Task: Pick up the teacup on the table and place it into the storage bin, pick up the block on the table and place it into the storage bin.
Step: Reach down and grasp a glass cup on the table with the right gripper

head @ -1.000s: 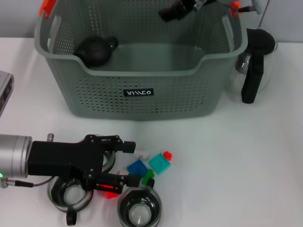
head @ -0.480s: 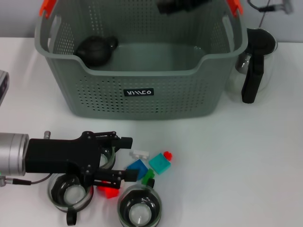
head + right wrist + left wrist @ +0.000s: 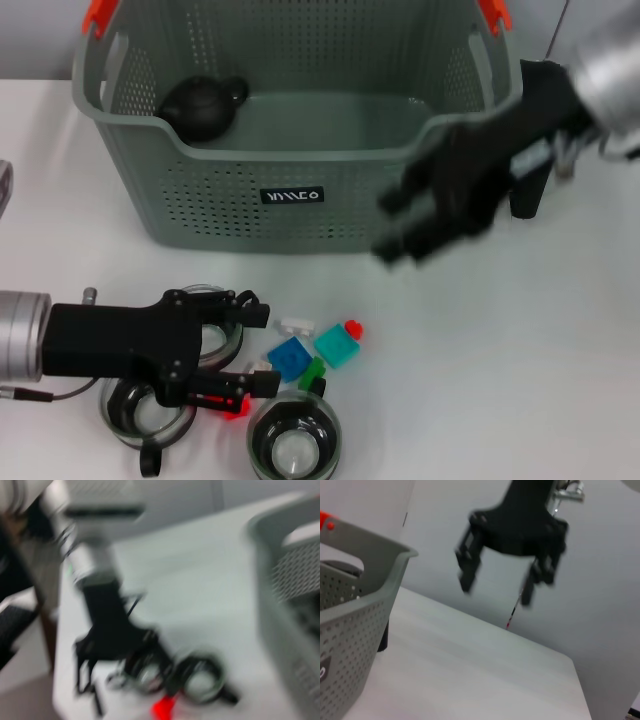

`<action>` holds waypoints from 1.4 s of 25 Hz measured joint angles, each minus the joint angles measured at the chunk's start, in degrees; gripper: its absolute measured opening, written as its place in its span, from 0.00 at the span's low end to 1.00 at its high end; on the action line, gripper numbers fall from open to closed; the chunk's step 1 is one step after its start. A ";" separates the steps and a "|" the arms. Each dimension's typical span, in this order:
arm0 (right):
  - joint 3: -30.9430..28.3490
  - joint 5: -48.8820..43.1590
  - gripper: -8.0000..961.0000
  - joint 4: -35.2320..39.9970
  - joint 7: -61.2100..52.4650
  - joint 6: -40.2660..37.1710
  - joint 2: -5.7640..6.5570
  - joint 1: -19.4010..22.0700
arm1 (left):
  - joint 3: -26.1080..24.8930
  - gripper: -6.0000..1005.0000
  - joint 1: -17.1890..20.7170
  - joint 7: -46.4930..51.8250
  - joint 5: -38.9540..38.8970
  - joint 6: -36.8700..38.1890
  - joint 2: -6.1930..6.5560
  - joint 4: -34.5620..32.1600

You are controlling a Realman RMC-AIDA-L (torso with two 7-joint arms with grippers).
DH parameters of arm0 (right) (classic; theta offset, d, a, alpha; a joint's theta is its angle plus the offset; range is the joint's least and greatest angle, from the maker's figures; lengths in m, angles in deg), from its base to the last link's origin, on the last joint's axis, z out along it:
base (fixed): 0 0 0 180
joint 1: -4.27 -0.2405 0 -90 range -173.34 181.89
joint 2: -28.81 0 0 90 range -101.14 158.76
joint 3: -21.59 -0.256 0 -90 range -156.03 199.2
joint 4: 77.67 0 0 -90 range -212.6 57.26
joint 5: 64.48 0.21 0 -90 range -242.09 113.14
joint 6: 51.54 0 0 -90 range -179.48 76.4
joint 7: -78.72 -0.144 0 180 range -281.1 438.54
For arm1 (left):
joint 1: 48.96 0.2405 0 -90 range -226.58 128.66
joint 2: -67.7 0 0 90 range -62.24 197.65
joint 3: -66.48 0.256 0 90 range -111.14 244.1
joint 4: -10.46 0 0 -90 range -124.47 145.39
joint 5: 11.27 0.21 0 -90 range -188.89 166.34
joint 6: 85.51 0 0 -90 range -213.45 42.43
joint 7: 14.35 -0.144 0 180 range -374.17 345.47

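Grey-green perforated plastic forms the storage bin (image 3: 300, 190), which stands at the far side of the table (image 3: 520, 380). Note that a dark teapot (image 3: 200, 105) is the only item visible inside it; no teacup or block shows in the bin, so you should treat both placements as outstanding.

Locate the three glass teacups near the table's front edge: one (image 3: 295, 440) in the foreground, one (image 3: 145, 415) at the left, and one (image 3: 205, 335) partly under the left gripper (image 3: 255, 345). The blocks lie just beside them: blue (image 3: 290, 355), teal (image 3: 338, 347), green (image 3: 314, 375), white (image 3: 296, 325) and red (image 3: 226, 405).

Observe that the left gripper sits low over the cups, fingers spread apart, holding nothing. The right gripper (image 3: 415, 225) hangs in front of the bin's right half, fingers spread wide and empty, as the left wrist view confirms.

Judge the task as at its start: a cup pickup comes first.
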 joint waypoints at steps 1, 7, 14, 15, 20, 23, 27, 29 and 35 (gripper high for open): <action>1.66 -0.78 0.67 -0.05 0.21 -0.34 -0.36 0.03 | -0.20 0.87 0.03 0.05 0.40 -0.05 0.04 -0.01; 9.38 -4.89 0.67 -0.08 0.96 -2.77 -3.42 -0.39 | -2.48 0.87 0.64 0.10 2.75 -0.18 0.16 -0.90; 16.51 -1.00 0.67 -0.13 1.11 -3.27 -3.69 -0.62 | -4.01 0.87 2.71 -0.14 3.62 0.23 0.32 -3.18; 17.87 -0.44 0.67 -0.13 1.20 -3.00 -3.69 -0.65 | -4.17 0.87 2.91 -0.20 3.63 0.23 0.32 -3.35; 24.10 2.17 0.67 -0.62 2.30 -0.82 -3.99 -0.74 | -4.43 0.87 3.27 -0.29 3.63 -0.24 0.34 -3.63; 27.41 3.88 0.67 -1.72 3.21 0.87 -4.08 -0.98 | -4.44 0.87 3.32 -0.29 3.63 -0.49 0.34 -3.64; 30.80 5.00 0.67 -3.45 4.98 4.25 -4.15 -1.17 | -5.07 0.87 3.32 -0.26 3.63 -0.52 0.34 -3.64; 32.43 5.69 0.67 -4.25 5.90 5.86 -4.21 -1.19 | -5.65 0.87 3.34 -0.26 3.63 -0.53 0.34 -3.64; 37.22 7.40 0.67 -5.81 8.32 10.23 -4.29 -1.11 | -6.55 0.87 3.47 -0.30 3.62 -0.56 0.34 -3.62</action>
